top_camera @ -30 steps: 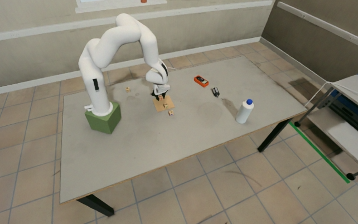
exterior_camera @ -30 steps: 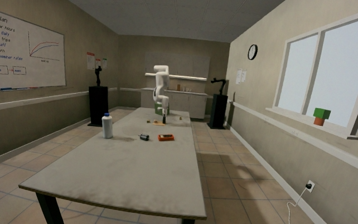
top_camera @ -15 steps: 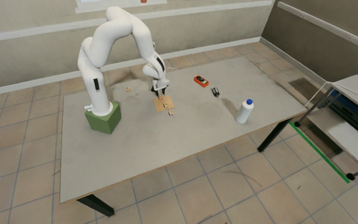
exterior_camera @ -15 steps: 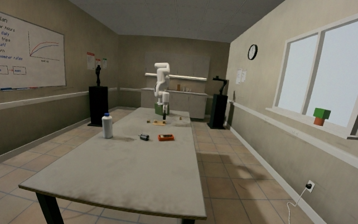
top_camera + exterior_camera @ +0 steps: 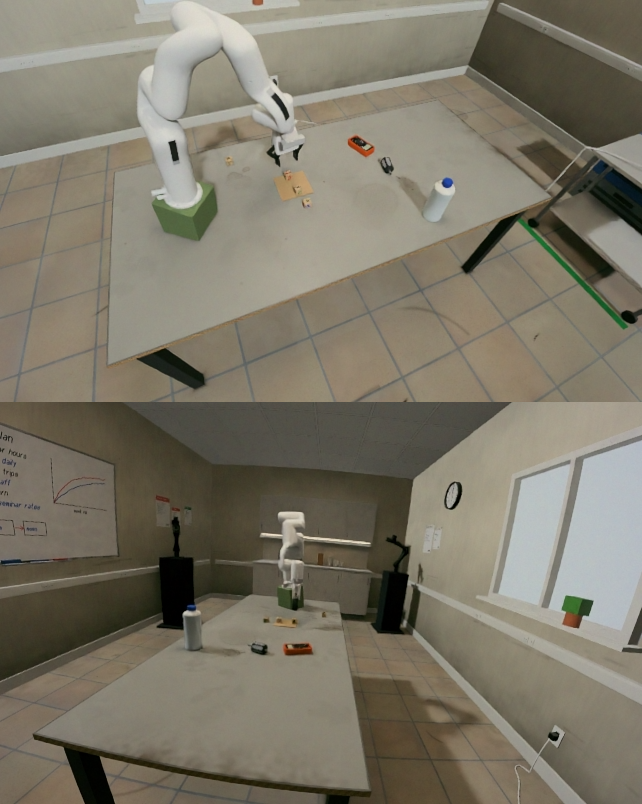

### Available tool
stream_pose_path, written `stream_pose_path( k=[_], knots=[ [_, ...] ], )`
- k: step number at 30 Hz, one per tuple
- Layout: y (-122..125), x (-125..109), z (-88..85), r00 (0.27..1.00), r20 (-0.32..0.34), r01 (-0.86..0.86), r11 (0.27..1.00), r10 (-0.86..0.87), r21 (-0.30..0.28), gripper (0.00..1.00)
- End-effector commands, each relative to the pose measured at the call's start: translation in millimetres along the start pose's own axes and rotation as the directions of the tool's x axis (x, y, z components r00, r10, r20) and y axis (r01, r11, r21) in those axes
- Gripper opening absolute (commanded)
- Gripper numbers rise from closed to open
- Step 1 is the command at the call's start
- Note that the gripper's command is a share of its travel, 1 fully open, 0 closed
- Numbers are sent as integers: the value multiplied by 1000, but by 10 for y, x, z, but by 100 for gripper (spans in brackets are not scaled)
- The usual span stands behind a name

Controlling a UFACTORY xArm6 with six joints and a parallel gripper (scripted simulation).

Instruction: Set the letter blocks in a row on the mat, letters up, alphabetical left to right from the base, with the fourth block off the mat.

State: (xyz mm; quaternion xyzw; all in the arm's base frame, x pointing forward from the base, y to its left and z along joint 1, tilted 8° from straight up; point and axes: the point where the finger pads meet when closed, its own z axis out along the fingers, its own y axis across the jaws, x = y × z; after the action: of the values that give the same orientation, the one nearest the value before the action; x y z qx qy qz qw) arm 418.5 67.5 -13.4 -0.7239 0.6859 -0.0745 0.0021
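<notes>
A tan mat [image 5: 293, 185] lies on the table in front of the arm. Two small wooden blocks sit on it: one [image 5: 287, 175] at its far edge with a red mark on top, one [image 5: 297, 189] nearer the middle. A third block [image 5: 306, 202] lies on the table just off the mat's near corner. A fourth block [image 5: 229, 161] lies apart to the left, near the robot's base. My gripper [image 5: 285, 156] is open and empty, hovering above the far block. In the exterior view the mat [image 5: 285, 622] and blocks are tiny.
An orange meter [image 5: 361, 145] and a small black object [image 5: 386, 165] lie to the right of the mat. A white bottle with a blue cap [image 5: 438, 200] stands near the table's right front edge. The arm's green base [image 5: 186, 211] stands to the left.
</notes>
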Motion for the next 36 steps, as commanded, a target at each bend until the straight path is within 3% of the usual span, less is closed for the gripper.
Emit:
stream_pose_path(
  k=[1,16,19,23,24,36],
  knots=[
    [-18,-1,-21,1000,2,0,1000,0,3,100],
    [-16,-8,-21,1000,2,3,1000,-3,3,100],
    [99,-290,-8,990,3,142,990,-142,1,100],
    [125,-346,-5,985,3,170,985,-170,1,100],
    [198,-494,1,970,4,245,970,-245,1,100],
    [536,-1032,20,854,5,520,854,-520,1,100]
  ],
)
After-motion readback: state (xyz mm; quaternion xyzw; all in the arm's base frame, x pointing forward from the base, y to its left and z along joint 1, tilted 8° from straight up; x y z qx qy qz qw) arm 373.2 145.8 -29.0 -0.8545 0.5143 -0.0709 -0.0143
